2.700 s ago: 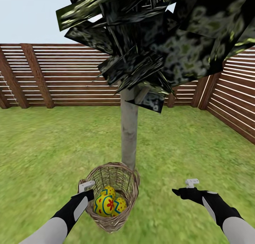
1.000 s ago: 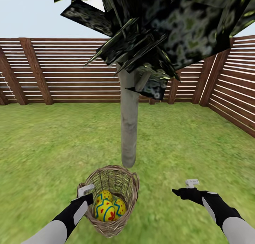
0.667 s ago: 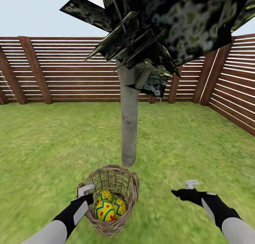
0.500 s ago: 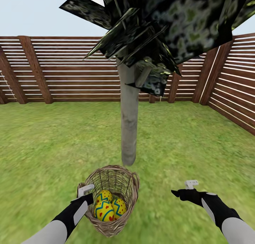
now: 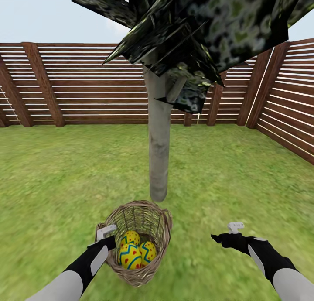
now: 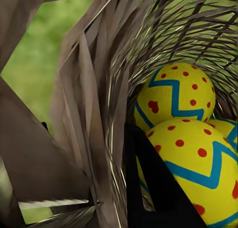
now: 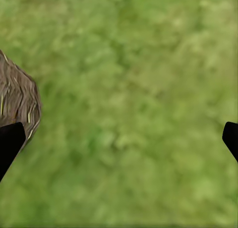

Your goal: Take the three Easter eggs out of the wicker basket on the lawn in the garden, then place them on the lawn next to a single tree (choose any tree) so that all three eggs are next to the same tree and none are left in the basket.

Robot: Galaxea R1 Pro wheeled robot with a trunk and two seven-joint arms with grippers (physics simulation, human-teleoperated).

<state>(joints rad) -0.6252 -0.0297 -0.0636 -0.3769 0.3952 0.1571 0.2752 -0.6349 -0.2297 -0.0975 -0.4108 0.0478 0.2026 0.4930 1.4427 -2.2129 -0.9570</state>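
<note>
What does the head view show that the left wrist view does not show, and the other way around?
The head view alone gives the setting: the tree with its pale trunk standing just beyond the wicker basket, the wooden fence, and the right gripper held apart over the lawn. The left wrist view alone gives close detail: the red dots and blue zigzag on two Easter eggs, and a dark finger inside the basket wall. Both show the basket, eggs inside it, and grass.

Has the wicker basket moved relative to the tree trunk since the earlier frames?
Yes: the wicker basket, once overlapping the tree trunk base, now shows grass between them.
</note>
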